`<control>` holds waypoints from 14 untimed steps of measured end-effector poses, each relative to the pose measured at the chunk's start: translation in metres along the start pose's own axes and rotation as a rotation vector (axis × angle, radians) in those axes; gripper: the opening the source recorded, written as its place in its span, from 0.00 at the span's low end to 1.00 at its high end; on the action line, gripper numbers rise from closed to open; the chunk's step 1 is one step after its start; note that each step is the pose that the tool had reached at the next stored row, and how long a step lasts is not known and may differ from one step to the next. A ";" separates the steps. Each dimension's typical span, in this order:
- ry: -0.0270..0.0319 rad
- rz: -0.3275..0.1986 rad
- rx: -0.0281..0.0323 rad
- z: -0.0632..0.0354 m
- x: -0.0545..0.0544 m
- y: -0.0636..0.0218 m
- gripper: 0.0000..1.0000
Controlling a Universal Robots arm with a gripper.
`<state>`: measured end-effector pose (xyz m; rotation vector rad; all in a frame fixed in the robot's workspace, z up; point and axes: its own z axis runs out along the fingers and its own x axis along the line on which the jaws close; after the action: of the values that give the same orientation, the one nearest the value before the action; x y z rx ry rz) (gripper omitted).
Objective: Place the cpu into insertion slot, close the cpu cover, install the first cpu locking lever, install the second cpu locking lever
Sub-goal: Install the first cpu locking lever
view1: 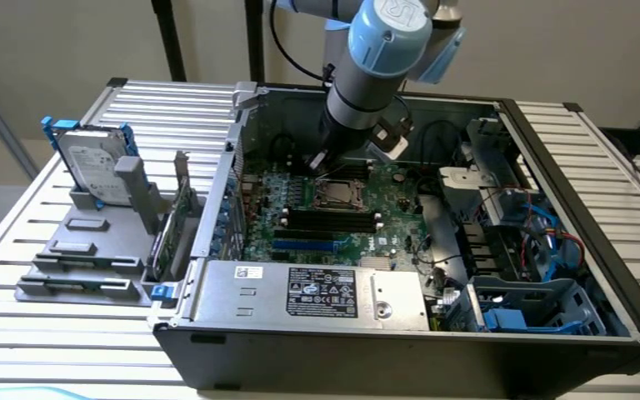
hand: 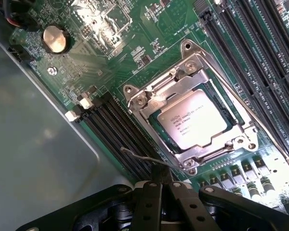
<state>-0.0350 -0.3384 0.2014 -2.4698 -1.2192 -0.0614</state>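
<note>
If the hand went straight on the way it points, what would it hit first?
Likely the thin wire lever just ahead of the shut hand, beside the cpu cover; depth is unclear.

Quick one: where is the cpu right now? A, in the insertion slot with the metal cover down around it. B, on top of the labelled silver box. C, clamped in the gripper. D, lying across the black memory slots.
A: the cpu sits in the insertion slot, its pale face showing through the cut-out of the cpu cover.
</note>
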 end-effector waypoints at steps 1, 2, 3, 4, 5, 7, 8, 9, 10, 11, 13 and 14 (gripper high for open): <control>-0.0002 0.000 -0.0001 0.0000 0.000 0.0003 0.11; -0.0004 0.000 -0.0002 0.0000 0.000 0.0005 0.11; -0.0008 0.000 -0.0002 -0.0001 0.001 0.0008 0.11; -0.0012 0.000 -0.0003 -0.0001 0.001 0.0010 0.11; -0.0018 0.000 -0.0005 -0.0001 0.001 0.0011 0.11; -0.0031 0.001 -0.0008 -0.0001 0.001 0.0013 0.11; -0.0037 0.001 -0.0008 -0.0001 0.001 0.0013 0.11; -0.0042 0.001 -0.0006 -0.0002 0.001 0.0013 0.11; -0.0046 0.001 -0.0005 -0.0002 0.001 0.0013 0.11; -0.0051 0.000 -0.0006 -0.0002 0.001 0.0013 0.11; -0.0064 -0.001 -0.0007 -0.0003 0.001 0.0015 0.11; -0.0071 -0.002 -0.0008 -0.0003 0.001 0.0015 0.11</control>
<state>-0.0333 -0.3387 0.2013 -2.4714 -1.2251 -0.0538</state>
